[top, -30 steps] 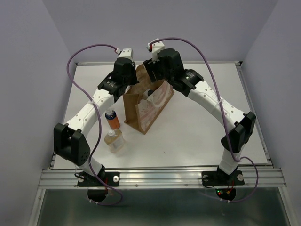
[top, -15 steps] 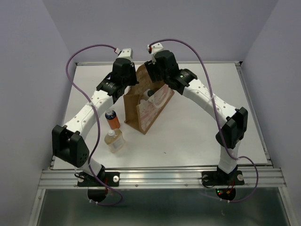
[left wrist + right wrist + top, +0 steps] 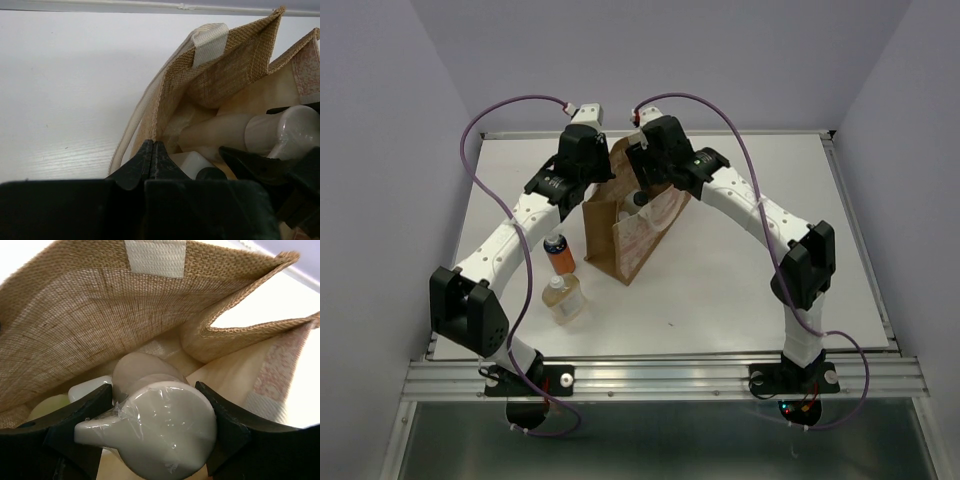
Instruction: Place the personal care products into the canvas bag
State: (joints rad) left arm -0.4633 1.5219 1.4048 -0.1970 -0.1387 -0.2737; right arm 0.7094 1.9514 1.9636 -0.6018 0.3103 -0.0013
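The canvas bag (image 3: 632, 232) stands open in the middle of the table. My left gripper (image 3: 596, 186) is shut on the bag's near-left rim (image 3: 165, 100), pinching the fabric between its fingertips (image 3: 151, 148). My right gripper (image 3: 642, 194) is over the bag's mouth, shut on the pump head of the beige bottle (image 3: 160, 432), which hangs inside the opening and also shows in the left wrist view (image 3: 280, 132). A white cap (image 3: 90, 388), a yellow-green bottle (image 3: 47, 409) and a black cap (image 3: 210, 174) lie in the bag. The orange bottle (image 3: 558, 253) and the amber bottle (image 3: 561, 298) stand left of the bag.
The white table (image 3: 750, 290) has a raised rim along its back and sides and a metal rail (image 3: 660, 376) at the near edge. Purple cables loop above both arms. The two standing bottles are close beside the left forearm.
My right gripper has moved slightly left and down over the bag's mouth with the beige bottle; its elbow swung inward. The left gripper stays on the rim.
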